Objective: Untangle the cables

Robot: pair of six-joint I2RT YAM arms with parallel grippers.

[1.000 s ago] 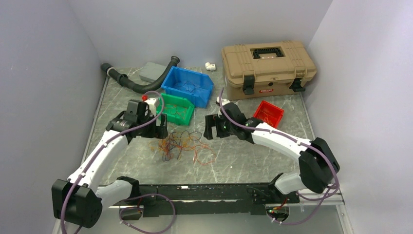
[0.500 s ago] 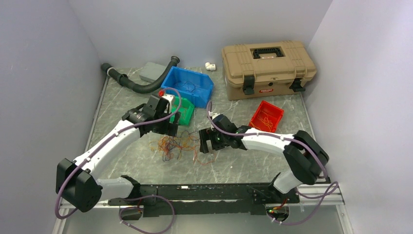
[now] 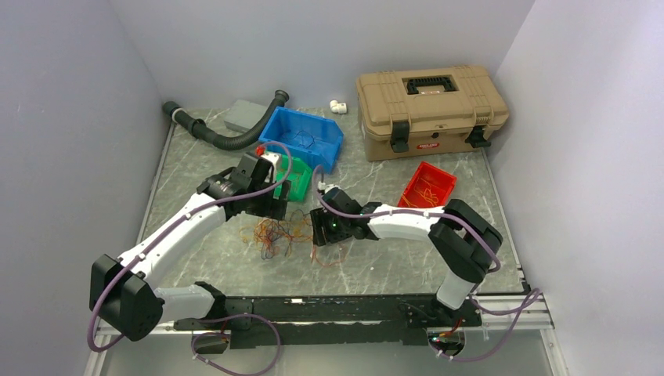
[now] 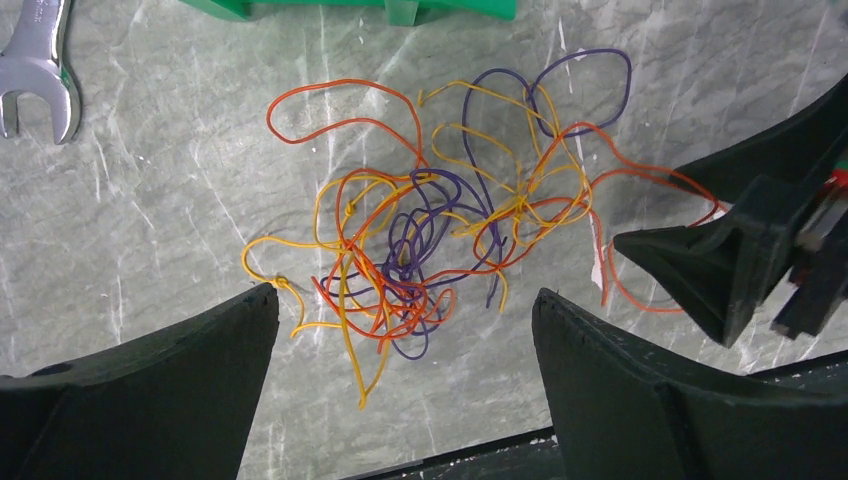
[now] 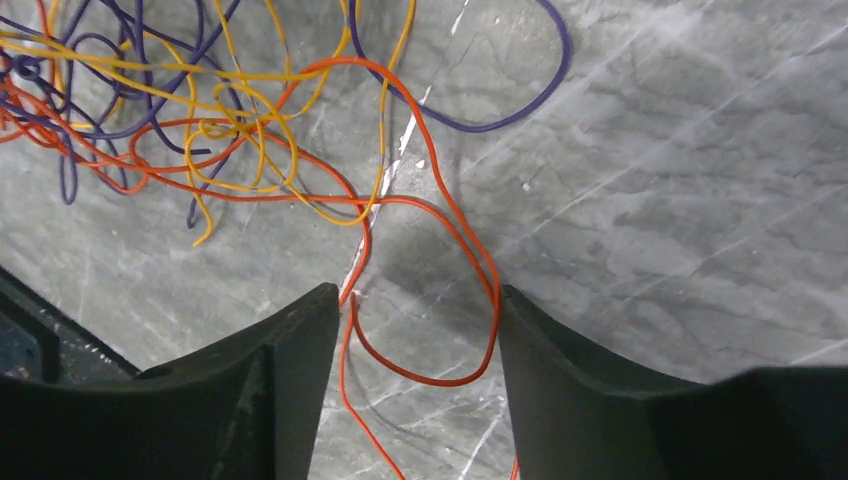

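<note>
The cables (image 3: 283, 233) lie as a loose tangle of orange, yellow and purple wires (image 4: 440, 240) on the marble table, between the two arms. My left gripper (image 3: 264, 207) hovers over the tangle's back left side, and its jaws (image 4: 405, 293) stand wide open and hold nothing. My right gripper (image 3: 322, 233) is low at the tangle's right edge. It is open, and an orange cable loop (image 5: 435, 381) lies on the table between its fingers (image 5: 417, 290), apart from the pads. The right gripper's black fingers (image 4: 720, 260) also show in the left wrist view.
A green bin (image 3: 291, 178) and a blue bin (image 3: 305, 137) stand behind the tangle. A red bin (image 3: 428, 186) with wires sits to the right, before a tan toolbox (image 3: 431, 110). A black hose (image 3: 219, 135), a grey box (image 3: 244, 116) and a wrench (image 4: 40, 70) lie at back left.
My right gripper moved left and down to the tangle's right edge, and its jaws narrowed around the orange loop. The left gripper swung right over the tangle, then held still.
</note>
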